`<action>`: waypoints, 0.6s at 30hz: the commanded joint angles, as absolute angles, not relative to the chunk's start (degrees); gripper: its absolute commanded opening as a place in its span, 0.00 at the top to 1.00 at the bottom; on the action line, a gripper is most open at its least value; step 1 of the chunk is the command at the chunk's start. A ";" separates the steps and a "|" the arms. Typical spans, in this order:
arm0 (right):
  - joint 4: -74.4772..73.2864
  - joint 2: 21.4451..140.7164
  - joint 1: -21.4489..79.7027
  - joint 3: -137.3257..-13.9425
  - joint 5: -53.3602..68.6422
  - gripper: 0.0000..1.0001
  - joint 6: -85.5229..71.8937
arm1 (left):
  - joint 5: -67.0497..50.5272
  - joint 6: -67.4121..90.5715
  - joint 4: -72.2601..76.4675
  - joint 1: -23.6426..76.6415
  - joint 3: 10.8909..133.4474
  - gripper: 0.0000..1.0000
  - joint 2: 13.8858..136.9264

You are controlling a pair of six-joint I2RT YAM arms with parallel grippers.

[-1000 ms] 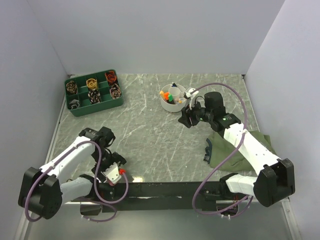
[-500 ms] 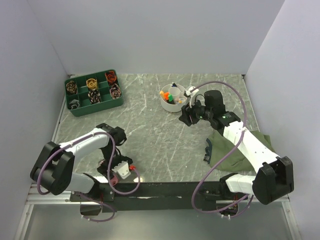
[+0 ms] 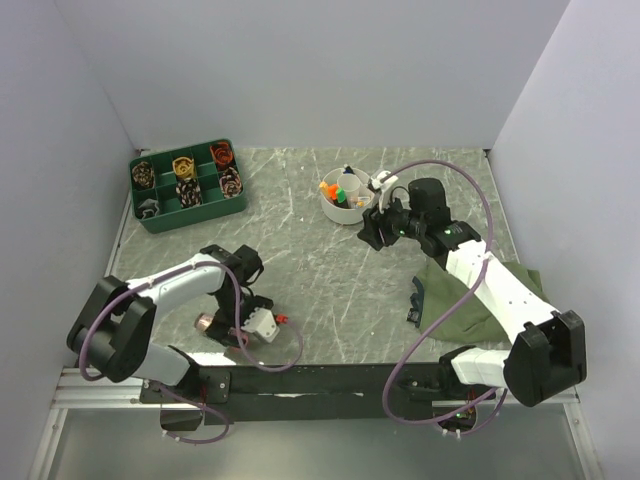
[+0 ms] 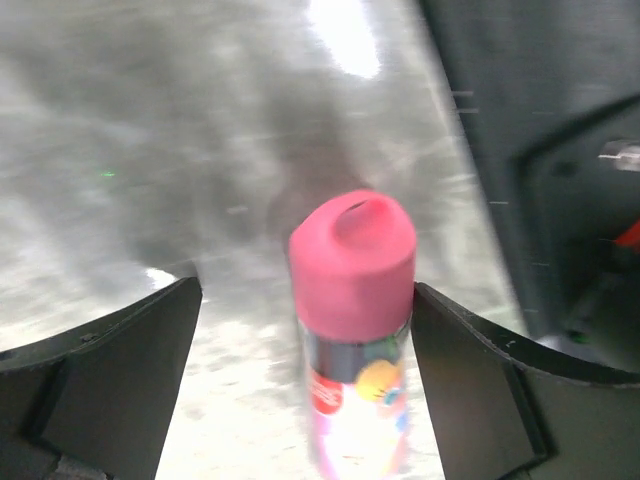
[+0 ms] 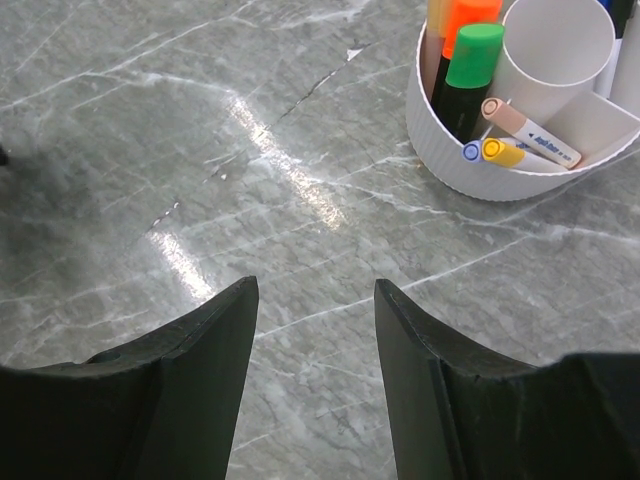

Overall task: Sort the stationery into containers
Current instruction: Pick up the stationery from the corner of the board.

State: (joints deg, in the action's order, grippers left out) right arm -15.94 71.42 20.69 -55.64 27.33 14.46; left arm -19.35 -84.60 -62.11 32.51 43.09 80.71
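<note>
- Your left gripper (image 4: 307, 288) is spread wider than the thick pink marker (image 4: 352, 265) that sits between its jaws.
- Your right gripper (image 5: 315, 290) hangs open and empty, near the white compartment bowl (image 5: 520, 165).

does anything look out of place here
Yes: the pink marker is off by the near edge of the table, between the fingers of the open left hand, far from the bowl that holds the other pens. Nothing looks spilled or damaged.

Bright, even overhead light; soft shadows. Glare streaks on bench (image 5: 280, 160). Left wrist view blurred, pink marker (image 4: 355, 290) smeared.
</note>
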 commanded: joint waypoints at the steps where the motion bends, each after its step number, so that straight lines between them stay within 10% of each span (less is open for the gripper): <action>1: -15.29 72.68 20.30 -59.50 27.16 0.42 14.41 | -18.63 -83.57 -56.25 32.78 46.49 0.09 81.56; 18: -14.50 72.60 20.21 -58.97 26.46 0.41 13.97 | -14.33 -74.98 -49.49 28.57 39.38 0.14 81.12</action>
State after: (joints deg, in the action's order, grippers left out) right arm -15.92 72.84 20.69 -57.52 26.59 14.41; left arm -16.29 -78.54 -50.85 30.72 42.54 80.90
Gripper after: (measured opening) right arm 0.590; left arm 0.863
